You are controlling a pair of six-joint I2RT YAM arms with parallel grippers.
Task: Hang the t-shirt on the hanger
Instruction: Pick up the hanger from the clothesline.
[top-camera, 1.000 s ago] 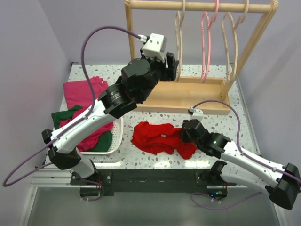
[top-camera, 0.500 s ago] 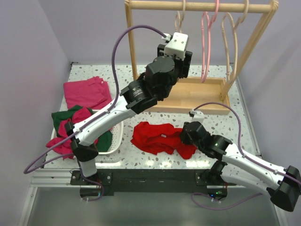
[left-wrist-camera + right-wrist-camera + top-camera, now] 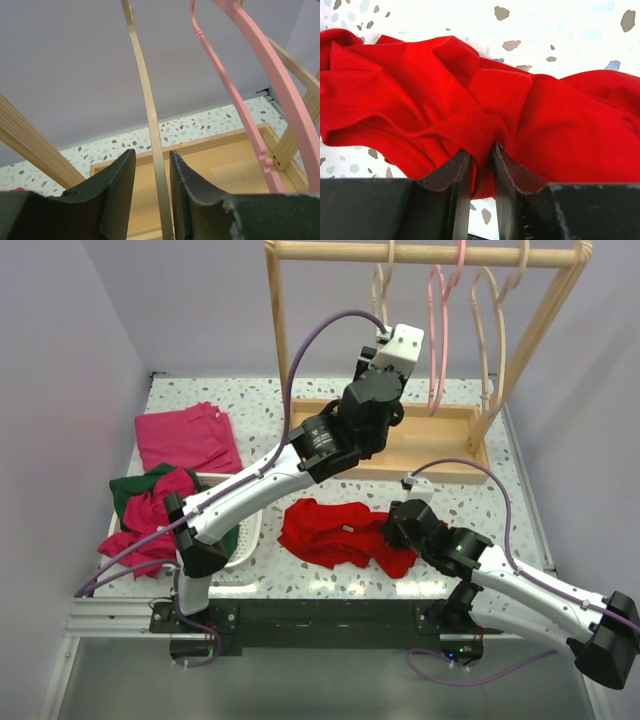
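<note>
The red t-shirt (image 3: 325,530) lies crumpled on the table in front of the rack and fills the right wrist view (image 3: 420,95). My right gripper (image 3: 395,530) is at its right end, part open around a fold of the cloth (image 3: 481,147). The pale wood hanger (image 3: 380,300) hangs leftmost on the rack rail. My left gripper (image 3: 378,368) is raised to it. In the left wrist view the hanger's thin arm (image 3: 145,90) runs down between the jaws of the left gripper (image 3: 152,152). The jaws stand narrowly open around it, with small gaps showing.
A pink hanger (image 3: 438,330) hangs just right of the wood one, close beside my left gripper (image 3: 240,75). Another wood hanger (image 3: 485,310) hangs further right. The rack's wooden base tray (image 3: 430,445) lies below. A white basket (image 3: 250,530) with magenta (image 3: 150,520) and green (image 3: 130,490) garments sits left.
My left arm has swung right a little, and its gripper has come down slightly and narrowed around the wood hanger. The right arm and the t-shirt have stayed put.
</note>
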